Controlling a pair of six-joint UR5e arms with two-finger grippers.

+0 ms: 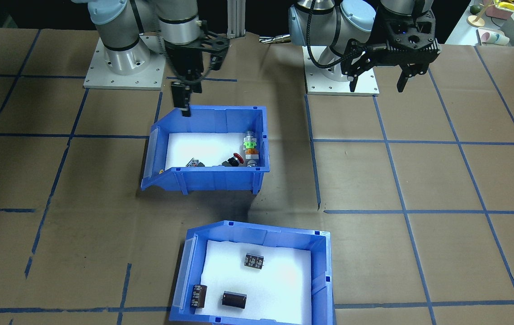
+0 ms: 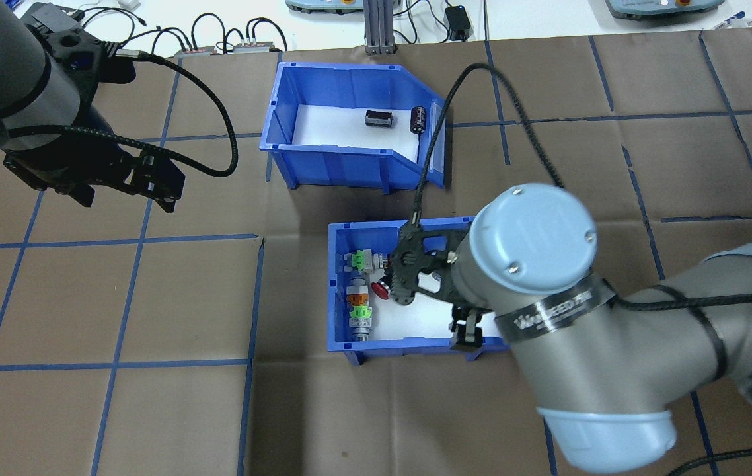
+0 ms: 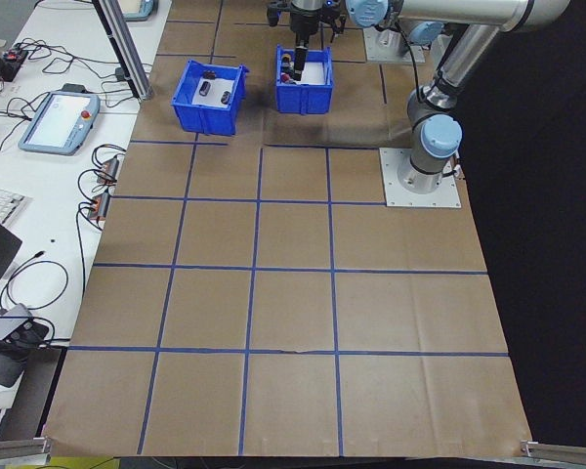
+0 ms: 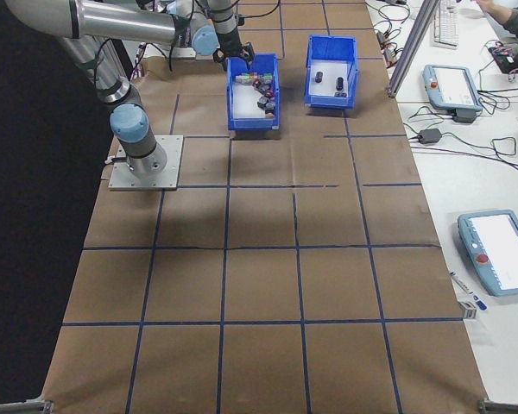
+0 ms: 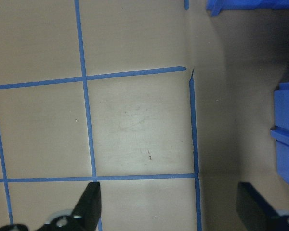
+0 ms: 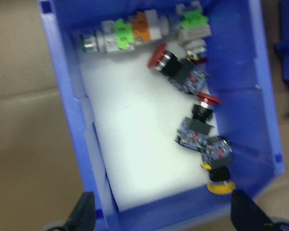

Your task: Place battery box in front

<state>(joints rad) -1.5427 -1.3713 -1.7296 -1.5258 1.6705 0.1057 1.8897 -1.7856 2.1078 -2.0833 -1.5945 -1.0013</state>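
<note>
The battery box (image 1: 322,271) is a blue bin with a white liner, at the table's edge farthest from the robot. It holds three dark batteries (image 1: 254,260); the overhead view shows the battery box (image 2: 343,165) at the top centre. My right gripper (image 1: 184,106) hangs open over the robot-side wall of the other blue bin (image 1: 216,178), the one with colourful push-button switches (image 6: 183,72). In the right wrist view its fingers (image 6: 84,211) stand wide apart with nothing held. My left gripper (image 1: 377,88) is open above bare table, far from both bins.
The switch bin (image 2: 402,345) stands between the robot and the battery box, a short gap apart. Brown paper with blue tape lines (image 5: 89,120) covers the table. Teach pendants (image 3: 59,122) and cables lie on the white bench beyond the far edge.
</note>
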